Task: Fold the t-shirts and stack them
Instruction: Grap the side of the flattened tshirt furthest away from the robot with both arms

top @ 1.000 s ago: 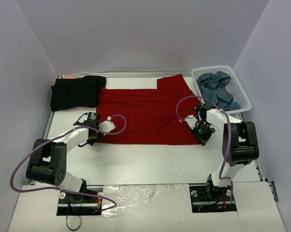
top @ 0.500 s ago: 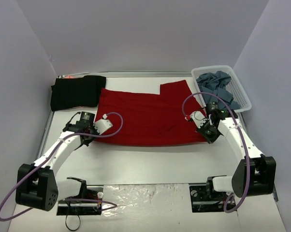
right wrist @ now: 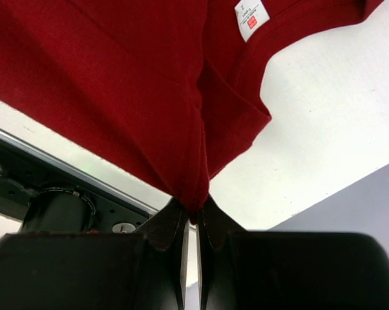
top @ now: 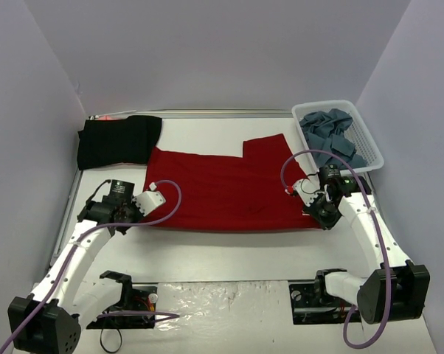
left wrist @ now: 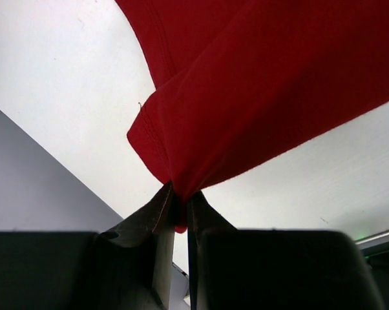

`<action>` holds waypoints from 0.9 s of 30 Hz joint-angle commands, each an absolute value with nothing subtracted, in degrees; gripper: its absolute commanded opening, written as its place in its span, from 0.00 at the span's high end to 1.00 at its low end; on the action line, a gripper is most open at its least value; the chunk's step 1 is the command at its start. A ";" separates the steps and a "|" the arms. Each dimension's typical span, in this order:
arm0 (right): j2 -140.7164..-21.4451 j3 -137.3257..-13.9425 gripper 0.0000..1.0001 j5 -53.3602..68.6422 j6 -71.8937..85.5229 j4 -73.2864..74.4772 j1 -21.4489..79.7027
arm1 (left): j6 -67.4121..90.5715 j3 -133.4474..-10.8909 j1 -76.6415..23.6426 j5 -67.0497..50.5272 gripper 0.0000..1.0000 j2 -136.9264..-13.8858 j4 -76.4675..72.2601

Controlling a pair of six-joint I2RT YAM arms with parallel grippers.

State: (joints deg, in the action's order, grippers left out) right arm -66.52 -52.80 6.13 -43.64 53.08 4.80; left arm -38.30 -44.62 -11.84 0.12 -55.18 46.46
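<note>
We hold the dark red t-shirt by its two near corners. Our left gripper has its jaws drawn almost together on a bunched fold of the red hem. In the left wrist view the cloth rises from the fingertips, and a stitched edge curls over just left of the grip. Our right gripper is narrowed onto the shirt in the same way, with a gathered pleat of red cloth running up from its fingers. A small white label shows on the cloth near the curved neckline above. From overhead we see the shirt spread across the middle of the white table, its far right part jutting back as a step. A black t-shirt lies folded at the far left corner, close against the red one's far left edge. The white lattice basket at the far right holds crumpled blue-grey t-shirts.
</note>
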 commanded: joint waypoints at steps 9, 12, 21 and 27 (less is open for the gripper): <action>-65.48 -54.67 0.93 5.98 -45.09 60.11 4.22 | -42.10 -46.32 -11.43 0.00 0.72 -52.12 56.33; -65.92 -55.63 0.76 6.33 -45.61 61.52 4.22 | -43.24 -46.67 -11.51 -1.84 0.63 -52.12 58.79; -66.27 -57.92 0.59 4.84 -46.58 63.19 4.13 | -42.99 -46.58 -11.43 -0.97 0.62 -53.35 57.49; -70.83 -66.07 0.57 9.31 -45.62 58.28 4.13 | -35.36 -50.17 -11.25 0.01 0.61 -60.02 48.79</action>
State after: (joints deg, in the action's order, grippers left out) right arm -68.53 -60.71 7.11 -45.80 59.22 4.47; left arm -40.07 -45.54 -11.81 -0.38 -57.06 53.69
